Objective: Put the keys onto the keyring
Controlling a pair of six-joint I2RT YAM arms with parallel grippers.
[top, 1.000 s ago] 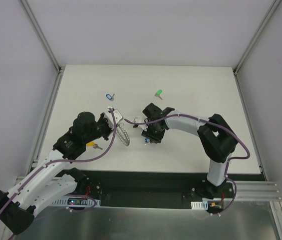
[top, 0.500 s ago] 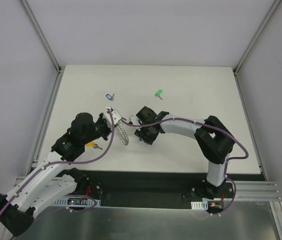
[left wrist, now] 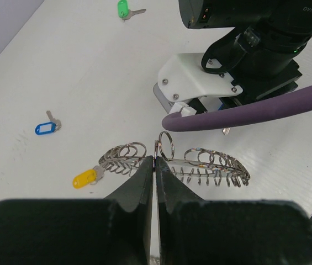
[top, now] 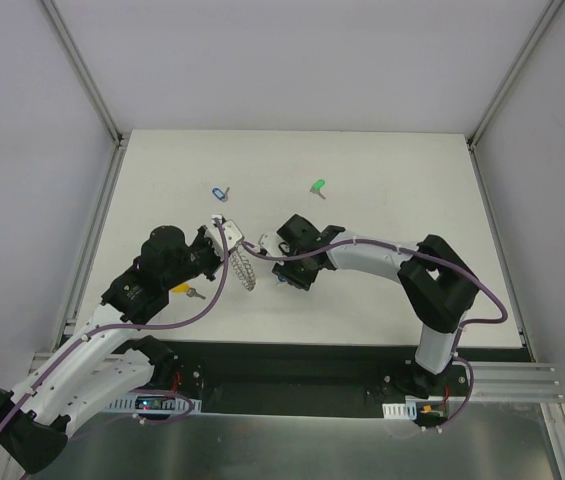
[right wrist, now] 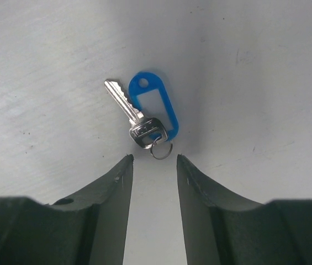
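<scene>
Condition of the left arm (top: pixel 74 355) and the right arm (top: pixel 372 254): white link shells, black joint housings, black bases. A purple cable (left wrist: pixel 266 104) runs loose outside each arm. The left pincer (left wrist: pixel 154 161) is black, with smooth fingers (left wrist: pixel 136 190) tapering to thin tips. The right pincer (right wrist: pixel 154 160) has dark fingers with rounded inner edges. Seen from outside, it carries a white plate (left wrist: pixel 191 83) with small screws under a black body with pale lettering. A small lit board (top: pixel 152 403) sits at the left base.

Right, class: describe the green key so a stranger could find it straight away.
On the white table, look toward the far edge, beyond the right end effector. The green key lies there flat and alone. Its plastic head is the only green one; the nearest other key, to its left, has a blue head.
</scene>
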